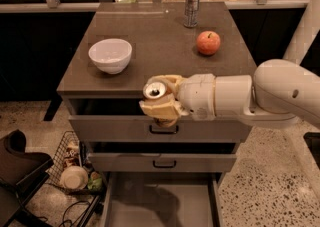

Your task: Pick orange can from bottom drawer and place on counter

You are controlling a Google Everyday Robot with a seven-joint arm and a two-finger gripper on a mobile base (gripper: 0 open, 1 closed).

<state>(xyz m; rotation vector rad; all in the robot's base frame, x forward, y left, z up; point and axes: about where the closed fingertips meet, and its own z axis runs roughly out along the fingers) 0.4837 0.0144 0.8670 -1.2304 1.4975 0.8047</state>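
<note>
A white robot arm (pixel 280 91) reaches in from the right. Its cream-coloured two-finger gripper (pixel 149 94) is clenched around a small short orange-brown drink can (pixel 156 90). The can is held in the air just at the front edge of the flat grey-brown worktop (pixel 150 26), a little left of the middle of that edge and above the front of the top drawer (pixel 210 130). It is held nearly upright, its shiny silver top seen from above, and the fingers (pixel 159 112) wrap its sides above and below. Well beneath it, the wide grey bottom drawer (pixel 160 206) stands pulled open, its flat floor partly in shadow. On the worktop, a round white bowl (pixel 110 55) sits toward the front left corner, a red-orange apple (pixel 208 42) sits right of centre, and a taller slim silver can (pixel 191 7) stands near the back edge. The orange can is probably light, with thin metal walls that would dent under a hard squeeze. Its smooth side is likely slippery (more so if damp), so a firm but moderate hold across the middle of the body seems best. It would need keeping upright while being set down between bowl and apple, since a tipped can may roll.
</note>
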